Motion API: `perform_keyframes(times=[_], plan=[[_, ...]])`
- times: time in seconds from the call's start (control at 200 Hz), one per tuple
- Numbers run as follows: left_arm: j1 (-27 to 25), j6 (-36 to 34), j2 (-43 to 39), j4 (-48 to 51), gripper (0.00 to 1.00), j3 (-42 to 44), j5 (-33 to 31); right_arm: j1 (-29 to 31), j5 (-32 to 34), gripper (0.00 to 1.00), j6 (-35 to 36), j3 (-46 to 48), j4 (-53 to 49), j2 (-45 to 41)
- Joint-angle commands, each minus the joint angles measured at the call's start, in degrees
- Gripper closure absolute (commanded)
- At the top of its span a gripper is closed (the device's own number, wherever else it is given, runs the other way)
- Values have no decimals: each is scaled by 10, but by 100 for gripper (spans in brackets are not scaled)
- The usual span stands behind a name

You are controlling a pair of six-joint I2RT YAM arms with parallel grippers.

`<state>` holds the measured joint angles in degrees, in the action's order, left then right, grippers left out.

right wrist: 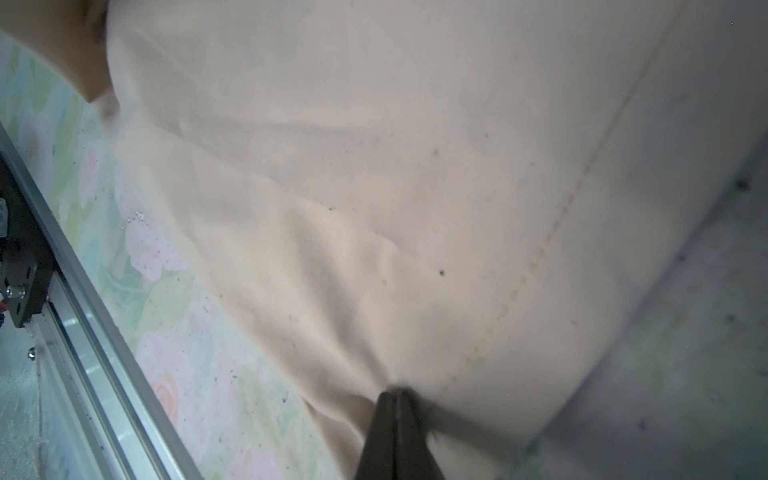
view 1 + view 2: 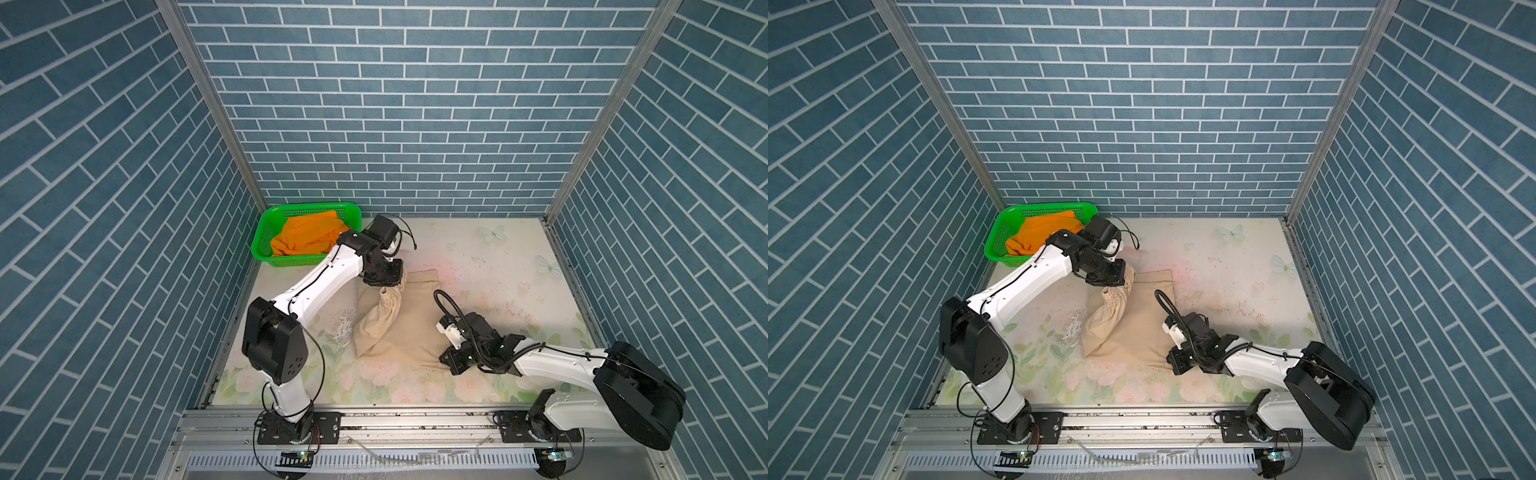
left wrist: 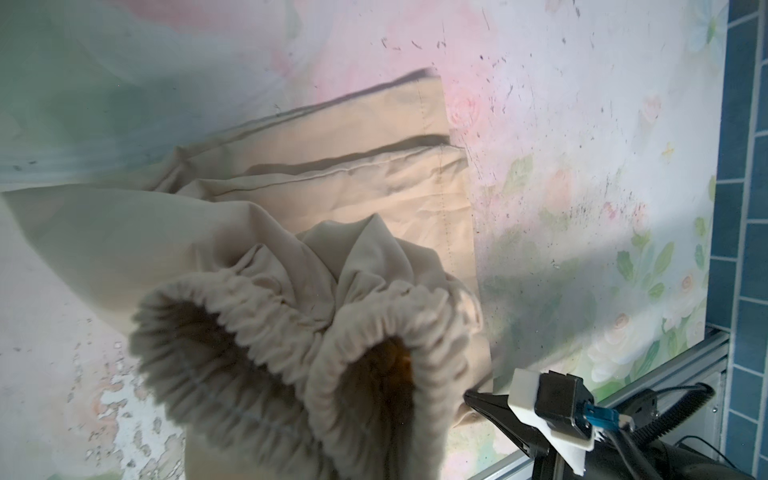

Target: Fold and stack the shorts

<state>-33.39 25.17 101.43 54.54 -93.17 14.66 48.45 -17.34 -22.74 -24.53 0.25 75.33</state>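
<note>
Pinching beige shorts (image 2: 409, 328) at an edge, right gripper (image 1: 397, 395) is pressed together | left gripper (image 2: 386, 287) is clamped on bunched waistband (image 3: 266, 320), tips hidden | orange shorts (image 2: 305, 235) are partly covered by left arm (image 2: 328, 270).

Both top views look steeply down from high over the front edge onto the whole floral-printed tabletop (image 2: 478, 266), facing the blue brick-patterned back wall (image 2: 395, 104), and they share nearly everything. Each wrist view looks closely at the pale beige cloth shorts (image 3: 374, 187) (image 1: 374, 166). The right wrist view is nearest, almost against the fabric.
</note>
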Motion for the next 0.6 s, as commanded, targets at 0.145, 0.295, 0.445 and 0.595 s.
perform_keyframes(times=[0.145,0.295,0.445,0.595], plan=[[-44,31,28,-49,85,11,2,9,13,90,-27,0,0,8],[-68,33,41,-87,48,20,22,9,19,76,-34,-3,-25,-52],[-85,20,61,-80,5,-3,29,6,20,64,-50,-9,-60,-131],[-87,-1,64,-51,0,-37,20,-3,38,58,-56,-28,-123,-205]])
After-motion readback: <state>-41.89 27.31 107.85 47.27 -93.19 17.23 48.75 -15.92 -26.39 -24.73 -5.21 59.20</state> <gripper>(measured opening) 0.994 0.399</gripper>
